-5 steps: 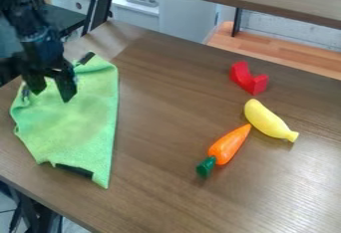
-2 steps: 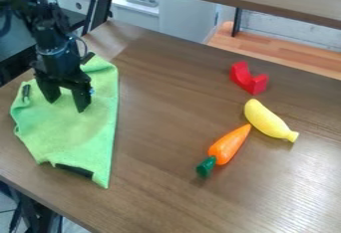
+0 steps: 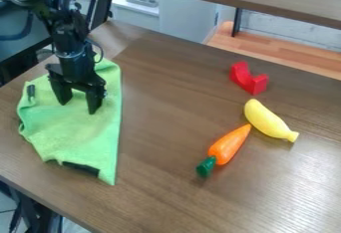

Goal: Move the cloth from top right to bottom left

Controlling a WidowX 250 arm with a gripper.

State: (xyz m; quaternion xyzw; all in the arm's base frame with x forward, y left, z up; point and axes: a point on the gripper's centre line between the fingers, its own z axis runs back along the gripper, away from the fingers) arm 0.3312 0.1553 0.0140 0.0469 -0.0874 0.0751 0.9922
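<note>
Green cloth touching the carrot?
Apart. The camera view shows a wide stretch of brown tabletop between the green cloth and the carrot.

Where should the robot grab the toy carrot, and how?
Probably around the fat orange part of the carrot, near its green top. The gripper could come from above and close across the long sides, since the carrot lies flat. The other end gets thin and sits right by the banana, so it looks trickier.
</note>
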